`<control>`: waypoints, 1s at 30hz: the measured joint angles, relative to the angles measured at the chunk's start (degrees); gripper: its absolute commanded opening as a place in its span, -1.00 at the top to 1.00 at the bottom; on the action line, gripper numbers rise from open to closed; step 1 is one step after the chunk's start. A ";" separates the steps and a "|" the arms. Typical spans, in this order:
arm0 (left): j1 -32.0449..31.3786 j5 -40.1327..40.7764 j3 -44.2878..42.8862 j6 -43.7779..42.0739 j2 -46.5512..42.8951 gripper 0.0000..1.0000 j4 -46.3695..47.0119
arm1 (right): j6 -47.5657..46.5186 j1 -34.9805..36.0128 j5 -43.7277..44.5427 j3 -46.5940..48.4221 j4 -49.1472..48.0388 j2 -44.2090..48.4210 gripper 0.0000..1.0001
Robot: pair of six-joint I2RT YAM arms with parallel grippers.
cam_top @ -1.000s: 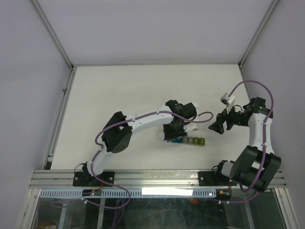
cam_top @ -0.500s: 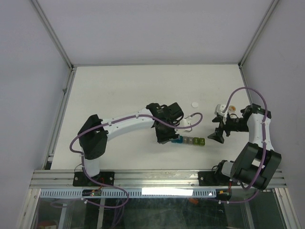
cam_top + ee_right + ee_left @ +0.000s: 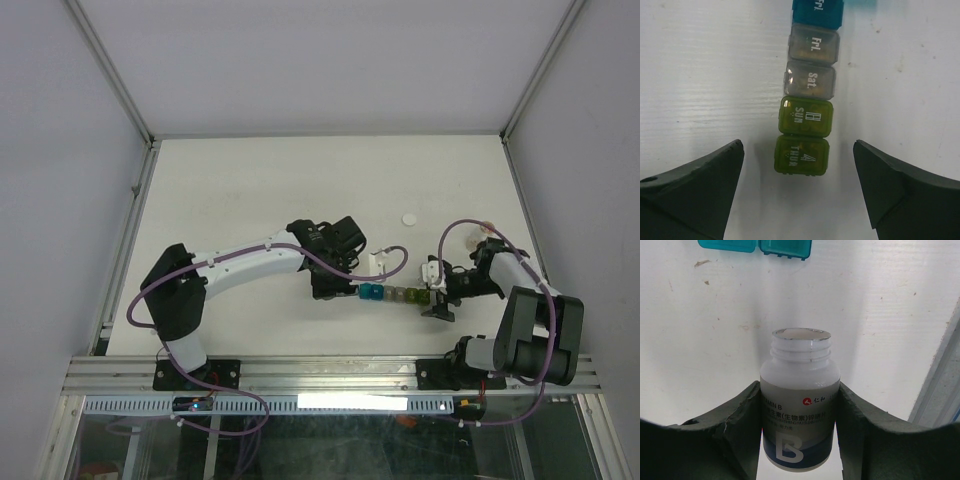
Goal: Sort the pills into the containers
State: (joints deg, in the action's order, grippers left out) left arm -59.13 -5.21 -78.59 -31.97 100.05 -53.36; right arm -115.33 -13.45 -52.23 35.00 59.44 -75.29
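A white table (image 3: 250,190) is seen from above, closed in by pale grey wall panels (image 3: 330,60) at 9, 12 and 3 o'clock, with aluminium posts (image 3: 110,70) running up the corners and a metal rail (image 3: 330,375) across the near edge at 6 o'clock. In the wrist views the surface is shown scuffed and faintly speckled. The strip of containers (image 3: 397,295) is laid flat on the table at about 4 o'clock from its centre, stretched from 9 to 3 o'clock between the 2 grippers. In the right wrist view 5 compartments are counted: 1 teal at 12 o'clock, then 2 grey, then 2 yellow-green, with the grey and yellow-green lids shut. The right gripper (image 3: 799,150) is spread wide, its fingers (image 3: 700,185) set apart from the strip on either side of the yellow-green end, and nothing is held in it. The left gripper (image 3: 800,415) is clamped on a white bottle (image 3: 800,375) with a blue label, gripped around its body. The bottle's mouth is uncapped and pointed toward 12 o'clock in the left wrist view, where the teal end of the strip, its lid flapped open, is cut by the frame edge. A small white disc (image 3: 409,218) is seen lying on the table at 12 o'clock from the strip, well apart from it
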 measured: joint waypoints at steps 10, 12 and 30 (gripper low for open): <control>0.33 0.66 0.76 -2.38 -2.19 1.00 -0.52 | 2.75 4.55 3.85 -2.21 -8.85 -0.35 -0.14; 0.33 0.70 1.20 -2.69 -3.19 1.00 -0.42 | 3.21 5.33 4.39 -2.21 -9.38 -0.35 -0.06; 0.31 2.29 13.42 -3.82 -16.26 1.00 -0.31 | 24.96 26.93 9.60 -1.07 -19.80 0.22 0.20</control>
State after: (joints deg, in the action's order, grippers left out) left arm -58.83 -2.92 -65.17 -35.79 83.79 -53.67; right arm -90.37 13.47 -42.63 33.93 39.64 -75.07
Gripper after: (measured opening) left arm 0.516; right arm 0.476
